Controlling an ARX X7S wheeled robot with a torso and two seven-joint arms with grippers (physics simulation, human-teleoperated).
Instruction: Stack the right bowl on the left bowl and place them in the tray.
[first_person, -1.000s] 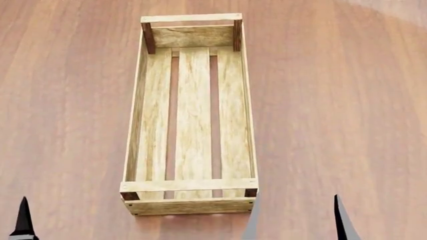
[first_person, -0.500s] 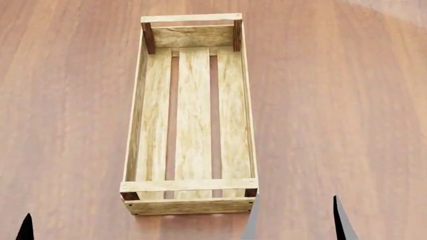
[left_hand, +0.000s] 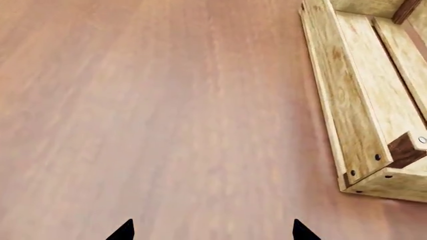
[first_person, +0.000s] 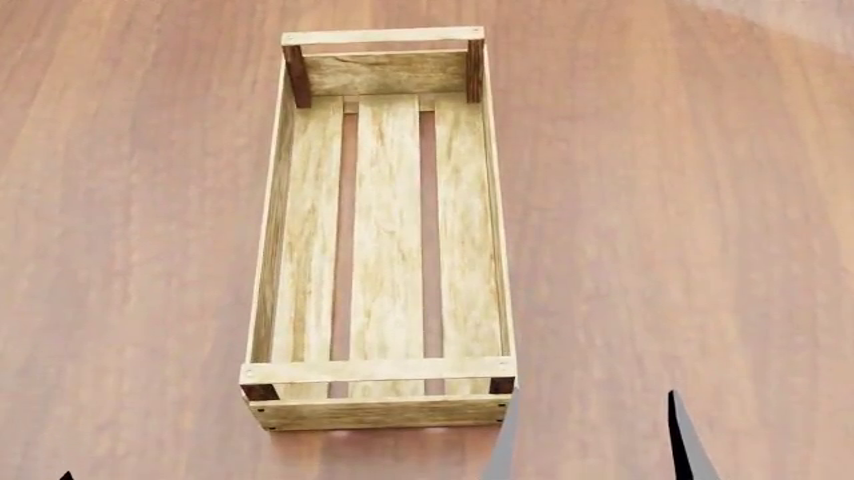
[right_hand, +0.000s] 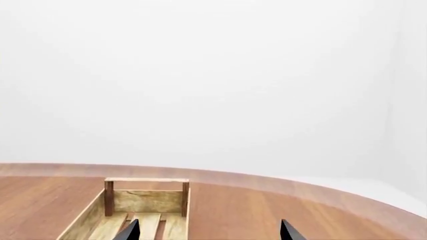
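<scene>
I see the tray (first_person: 386, 235) lying lengthwise mid-table (first_person: 667, 200), nothing inside it. My right gripper (first_person: 594, 440) sits near its closest right corner, jaws spread wide, holding nothing. My left gripper (left_hand: 212, 231) likewise gapes, nothing held.

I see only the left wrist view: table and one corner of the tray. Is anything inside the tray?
Observer: No. In the head view the tray is empty, all three floor boards bare.
Operator: Do you see the bowls somewhere?
Observer: No bowl shows in any view, only bare table around the tray.
Operator: Where is the right gripper?
Observer: The right gripper is at the head view's bottom edge, beside the tray's near right corner, fingertips apart and holding nothing.
Operator: And behind the tray?
Observer: The right wrist view shows the table's far edge, then a plain white background.
</scene>
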